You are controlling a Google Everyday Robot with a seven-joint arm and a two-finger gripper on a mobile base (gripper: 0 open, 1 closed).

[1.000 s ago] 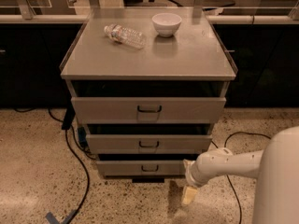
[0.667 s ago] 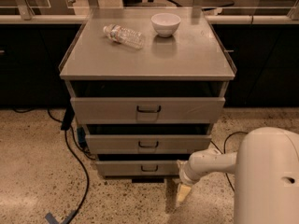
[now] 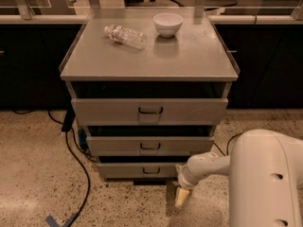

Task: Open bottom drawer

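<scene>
Three drawer fronts on one cabinet. The bottom drawer (image 3: 137,170) is the lowest, just above the floor, and its dark handle (image 3: 151,170) is untouched; I log no change there since a second ago.

One pincer (image 3: 182,196) points down at the floor, just beside that drawer's lower right corner. It has shifted slightly left. It is fully open, and I see nothing in its hold.

One arm housing (image 3: 265,178) now fills more of the right side.

On the desk (image 3: 199,60): one bottle (image 3: 125,35) lying flat and one bowl (image 3: 168,23), both unmoved.
</scene>
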